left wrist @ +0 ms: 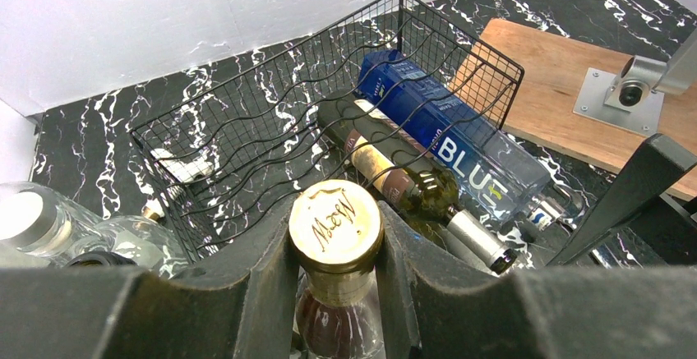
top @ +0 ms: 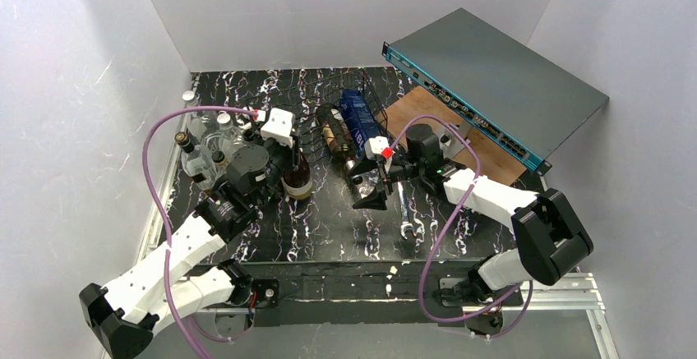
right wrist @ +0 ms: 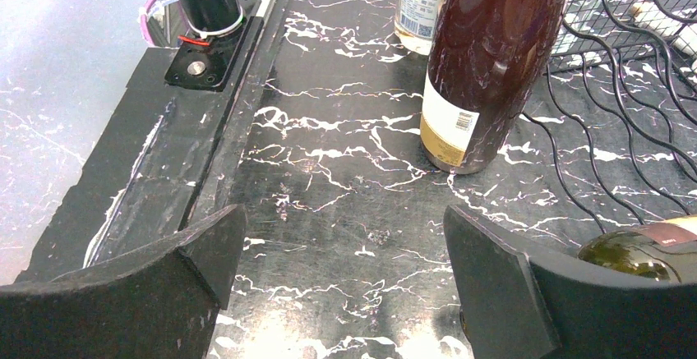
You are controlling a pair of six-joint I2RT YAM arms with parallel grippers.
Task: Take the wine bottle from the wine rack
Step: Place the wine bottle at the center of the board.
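A dark reddish wine bottle (top: pixel 297 180) with a gold cap (left wrist: pixel 335 221) stands upright on the black marbled table, just in front of the wine rack (top: pixel 353 104). My left gripper (left wrist: pixel 335 240) is shut on its neck, one finger on each side below the cap. The black wire wine rack (left wrist: pixel 246 137) still cradles a green wine bottle (left wrist: pixel 411 188) and a blue bottle (left wrist: pixel 460 141), both lying down. My right gripper (right wrist: pixel 345 248) hangs open and empty low over the table, facing the upright wine bottle (right wrist: pixel 485 55).
Several clear bottles (top: pixel 205 141) crowd the table's left edge behind my left arm. A flat grey box with a teal edge (top: pixel 493 80) rests on a wooden board (top: pixel 419 112) at the back right. A wrench (top: pixel 404 211) lies near my right gripper.
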